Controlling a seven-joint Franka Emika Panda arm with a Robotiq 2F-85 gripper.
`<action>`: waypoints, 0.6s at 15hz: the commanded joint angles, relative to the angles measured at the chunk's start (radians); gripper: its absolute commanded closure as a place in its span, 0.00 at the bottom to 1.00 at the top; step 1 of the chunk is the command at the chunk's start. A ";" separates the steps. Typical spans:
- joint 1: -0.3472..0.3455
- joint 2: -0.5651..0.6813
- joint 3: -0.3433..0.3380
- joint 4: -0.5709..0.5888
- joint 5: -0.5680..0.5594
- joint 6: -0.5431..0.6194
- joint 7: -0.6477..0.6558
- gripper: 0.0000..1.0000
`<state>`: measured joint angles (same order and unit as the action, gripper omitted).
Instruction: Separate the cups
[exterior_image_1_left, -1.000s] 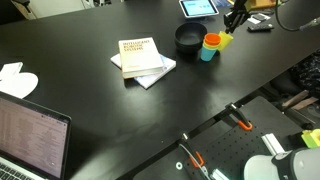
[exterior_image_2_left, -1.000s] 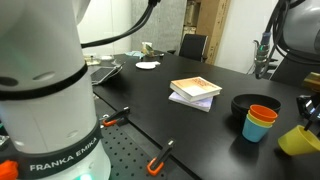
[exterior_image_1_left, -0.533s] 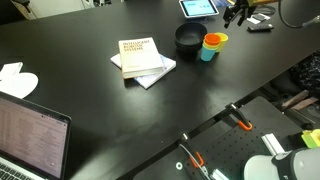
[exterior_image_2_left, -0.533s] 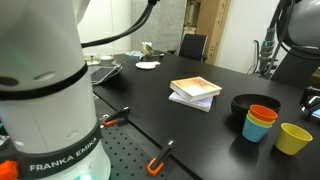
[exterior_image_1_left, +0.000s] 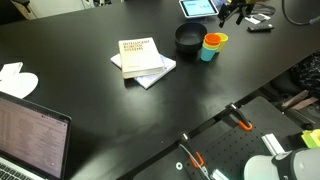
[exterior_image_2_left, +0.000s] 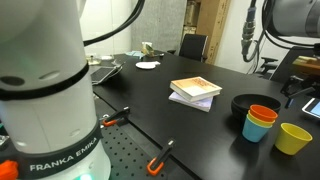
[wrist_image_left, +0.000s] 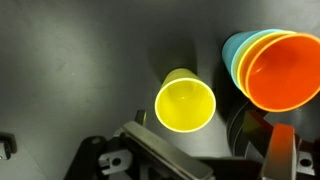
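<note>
A yellow cup (exterior_image_2_left: 292, 138) (wrist_image_left: 185, 103) stands upright on its own on the black table, just beside the stack. The stack is an orange cup nested in a yellow cup nested in a teal-blue cup (exterior_image_2_left: 257, 130) (wrist_image_left: 231, 52); in an exterior view it shows as the stack (exterior_image_1_left: 211, 45). My gripper (exterior_image_1_left: 237, 11) (wrist_image_left: 215, 160) hangs above the yellow cup, open, with nothing between its fingers (wrist_image_left: 150, 150). In the wrist view the yellow cup lies clear of both fingers.
A black bowl (exterior_image_1_left: 187, 38) (exterior_image_2_left: 250, 103) sits right behind the stack. Two stacked books (exterior_image_1_left: 143, 58) (exterior_image_2_left: 195, 90) lie mid-table. A laptop (exterior_image_1_left: 30, 140), a white object (exterior_image_1_left: 17, 78) and a tablet (exterior_image_1_left: 198, 7) lie toward the table's edges.
The gripper opened and let go of the yellow cup, which now stands on the table beside the stack. The gripper then rose up and away from it.
</note>
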<state>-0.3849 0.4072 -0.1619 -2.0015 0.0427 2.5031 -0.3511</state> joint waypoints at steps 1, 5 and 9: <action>0.030 -0.095 -0.015 -0.109 -0.029 -0.005 0.023 0.00; 0.043 -0.121 -0.002 -0.173 -0.013 0.009 0.007 0.00; 0.069 -0.102 -0.005 -0.189 -0.021 0.027 0.028 0.00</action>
<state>-0.3362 0.3216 -0.1615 -2.1613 0.0376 2.5048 -0.3488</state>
